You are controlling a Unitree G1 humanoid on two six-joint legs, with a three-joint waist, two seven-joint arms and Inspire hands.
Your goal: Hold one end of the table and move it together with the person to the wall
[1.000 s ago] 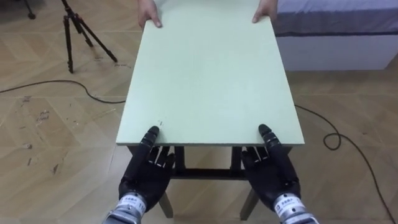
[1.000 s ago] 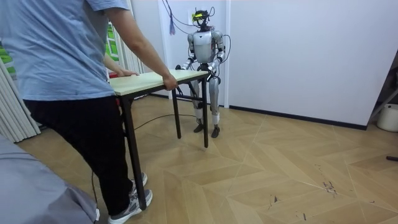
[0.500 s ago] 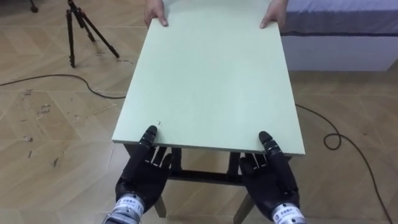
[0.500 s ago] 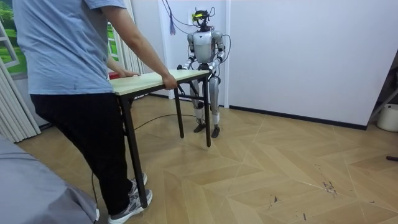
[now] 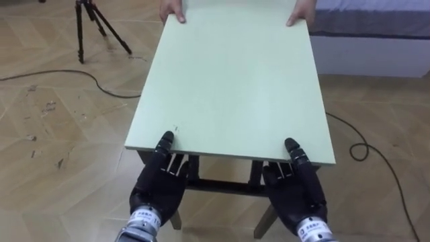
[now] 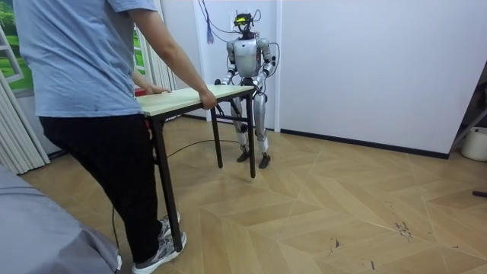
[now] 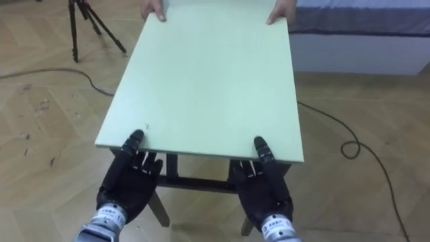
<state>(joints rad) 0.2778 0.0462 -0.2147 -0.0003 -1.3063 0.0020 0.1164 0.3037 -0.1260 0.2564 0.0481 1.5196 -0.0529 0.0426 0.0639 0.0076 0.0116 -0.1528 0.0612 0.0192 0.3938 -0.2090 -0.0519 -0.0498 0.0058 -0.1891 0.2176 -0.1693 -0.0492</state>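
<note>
The left robot hand (image 5: 160,185) pinches the near edge of the table (image 5: 232,81), thumb on top; the right robot hand (image 5: 295,191) does likewise, and a person (image 6: 84,91) holds the far end. Level grips and a matched pace look essential.

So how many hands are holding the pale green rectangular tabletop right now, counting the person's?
4: the robot's left hand and right hand pinch the pale green tabletop's near edge; the person's two hands hold its far corners.
</note>
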